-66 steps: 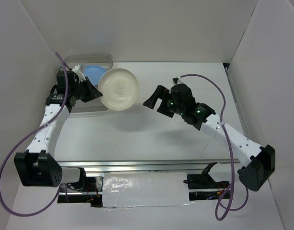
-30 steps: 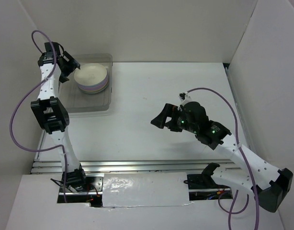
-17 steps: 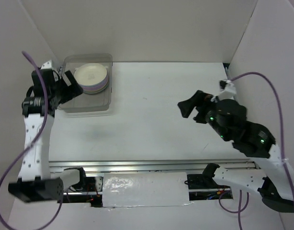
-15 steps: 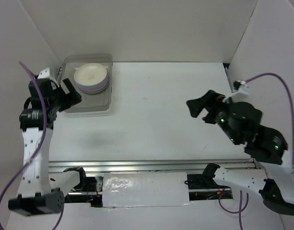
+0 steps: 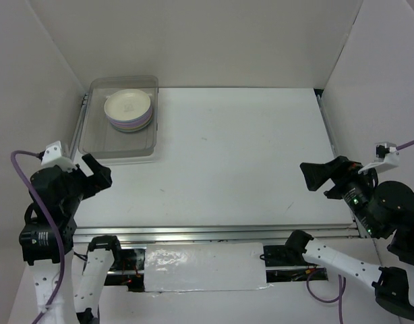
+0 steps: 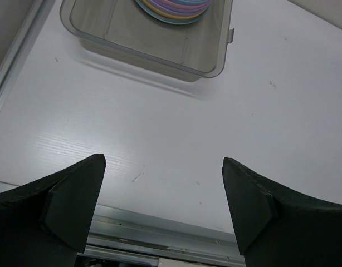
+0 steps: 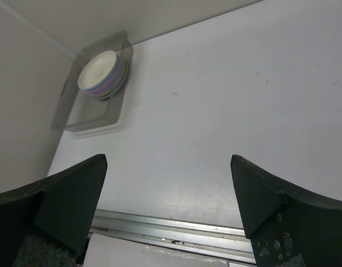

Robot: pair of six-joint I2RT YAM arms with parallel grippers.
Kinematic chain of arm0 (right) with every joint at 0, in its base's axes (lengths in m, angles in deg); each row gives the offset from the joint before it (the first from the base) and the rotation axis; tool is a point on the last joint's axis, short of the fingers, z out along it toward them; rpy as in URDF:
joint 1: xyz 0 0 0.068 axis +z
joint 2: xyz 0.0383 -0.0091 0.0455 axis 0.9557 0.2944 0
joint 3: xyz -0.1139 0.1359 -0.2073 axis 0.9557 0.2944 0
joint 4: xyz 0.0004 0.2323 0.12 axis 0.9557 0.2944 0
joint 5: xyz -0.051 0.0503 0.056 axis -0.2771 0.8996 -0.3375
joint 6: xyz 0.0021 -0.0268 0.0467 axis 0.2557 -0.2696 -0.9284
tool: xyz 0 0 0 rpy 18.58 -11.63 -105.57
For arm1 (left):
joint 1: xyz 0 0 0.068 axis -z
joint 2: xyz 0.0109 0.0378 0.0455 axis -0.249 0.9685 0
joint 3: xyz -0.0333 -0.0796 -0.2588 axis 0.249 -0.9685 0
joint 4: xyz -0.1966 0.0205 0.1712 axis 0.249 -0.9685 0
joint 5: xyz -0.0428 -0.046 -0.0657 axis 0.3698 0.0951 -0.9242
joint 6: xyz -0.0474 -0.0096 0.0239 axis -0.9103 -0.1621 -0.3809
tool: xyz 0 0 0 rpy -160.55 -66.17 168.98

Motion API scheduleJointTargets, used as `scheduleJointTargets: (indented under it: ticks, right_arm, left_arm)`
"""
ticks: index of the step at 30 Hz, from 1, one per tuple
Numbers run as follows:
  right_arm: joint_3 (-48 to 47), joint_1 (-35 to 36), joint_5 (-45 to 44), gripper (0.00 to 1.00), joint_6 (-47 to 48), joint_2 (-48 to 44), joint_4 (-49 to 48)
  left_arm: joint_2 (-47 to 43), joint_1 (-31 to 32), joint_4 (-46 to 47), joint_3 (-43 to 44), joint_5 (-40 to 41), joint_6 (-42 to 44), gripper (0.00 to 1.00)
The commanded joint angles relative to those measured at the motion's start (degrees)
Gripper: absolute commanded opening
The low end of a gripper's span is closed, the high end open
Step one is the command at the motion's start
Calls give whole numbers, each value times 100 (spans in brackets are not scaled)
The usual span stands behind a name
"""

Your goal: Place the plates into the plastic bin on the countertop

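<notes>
Top view: left gripper [image 5: 99, 177] and right gripper [image 5: 315, 177] have backed off to the near edge, both spread and empty; plates [image 5: 128, 109] sit stacked in plastic bin [image 5: 119, 150], well ahead of left gripper; left wrist: fingers wide apart, bin ahead; right wrist: fingers wide apart, stack far ahead-left; task looks done.

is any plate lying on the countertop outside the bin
No, the visible plates sit stacked inside the plastic bin, and the countertop around it shows none.
</notes>
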Motion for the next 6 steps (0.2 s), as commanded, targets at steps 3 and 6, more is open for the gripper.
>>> scheduleJointTargets:
  ticks: [3, 6]
  right_arm:
    - [301, -17, 103, 100, 154, -108, 9]
    - [336, -25, 103, 100, 145, -55, 9]
  left_arm:
    - [-293, -14, -28, -421, 246, 41, 99]
    - [-338, -22, -72, -448, 237, 6, 99]
